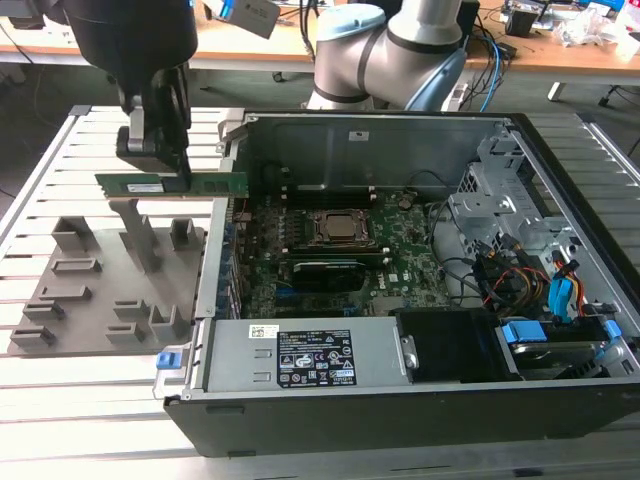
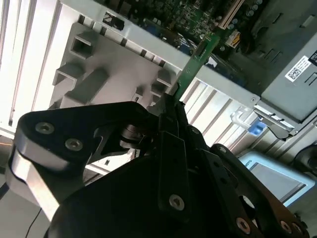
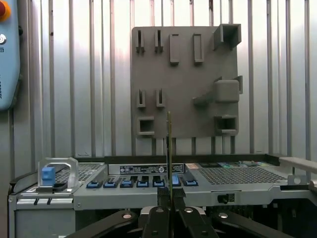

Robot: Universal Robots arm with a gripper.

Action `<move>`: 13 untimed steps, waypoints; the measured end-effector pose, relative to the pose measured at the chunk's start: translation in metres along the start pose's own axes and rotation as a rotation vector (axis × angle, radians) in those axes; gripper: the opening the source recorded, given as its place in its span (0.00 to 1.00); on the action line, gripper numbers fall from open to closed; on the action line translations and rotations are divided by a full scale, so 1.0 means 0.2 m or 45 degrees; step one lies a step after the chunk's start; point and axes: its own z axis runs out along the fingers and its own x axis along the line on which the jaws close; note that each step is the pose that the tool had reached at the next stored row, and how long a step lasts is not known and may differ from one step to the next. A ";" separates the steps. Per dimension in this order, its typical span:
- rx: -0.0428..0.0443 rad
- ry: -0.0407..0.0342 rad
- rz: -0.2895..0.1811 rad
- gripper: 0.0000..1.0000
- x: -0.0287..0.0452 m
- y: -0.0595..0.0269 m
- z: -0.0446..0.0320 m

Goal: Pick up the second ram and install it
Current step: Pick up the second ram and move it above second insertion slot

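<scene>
The second ram (image 1: 172,184) is lifted clear and level, its long axis running across the exterior view. The pincer (image 1: 168,166) is closed on its upper edge, a little off the middle, and in the first wrist view the stick (image 3: 169,144) shows edge-on between the fingers. Below it sits the grey holder tray (image 1: 80,300) on the slatted table (image 1: 60,400). The open computer case (image 1: 560,400) and its CPU socket (image 1: 340,228) lie toward the exterior view's right.

Second ram (image 1: 215,184): long, thin, flat green stick, edge-on in the first wrist view (image 3: 169,148). Hangs lifted and level on its long edge, clamped near mid-length, above the grey holder (image 1: 85,300), one end beside the open computer case (image 1: 400,425).
</scene>
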 end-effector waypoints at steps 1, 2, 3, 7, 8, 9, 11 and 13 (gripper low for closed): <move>0.000 0.0000 0.000 0.14 0.000 -0.019 0.000; 0.000 0.0001 0.000 0.14 -0.001 -0.036 0.000; 0.000 0.0000 0.000 0.14 -0.001 -0.053 -0.001; -0.001 0.0001 0.000 0.14 -0.005 -0.162 -0.002; -0.001 0.0000 0.000 0.14 -0.005 -0.178 -0.002; -0.001 0.0001 0.000 0.14 -0.007 -0.210 -0.003; -0.002 0.0000 0.000 0.14 -0.009 -0.259 -0.003; -0.003 -0.0001 0.000 0.14 -0.010 -0.300 -0.003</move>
